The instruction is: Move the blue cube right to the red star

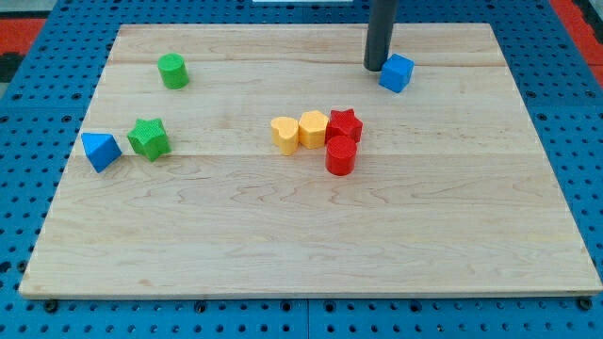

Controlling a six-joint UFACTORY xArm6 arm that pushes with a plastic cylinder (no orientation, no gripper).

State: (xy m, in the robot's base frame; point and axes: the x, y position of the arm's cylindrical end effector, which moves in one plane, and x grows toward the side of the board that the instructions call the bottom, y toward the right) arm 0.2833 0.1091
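Note:
The blue cube (397,72) sits near the view's top, right of centre, on the wooden board (311,226). My tip (377,68) is down on the board just to the cube's left, almost touching it. The red star (345,125) lies near the board's middle, below and left of the cube. It touches a yellow block (314,128) on its left and a red cylinder (340,155) just below it.
A second yellow block (285,134) sits left of the first. A green cylinder (173,71) is at the top left. A green star (149,137) and a blue triangular block (100,150) lie at the left edge.

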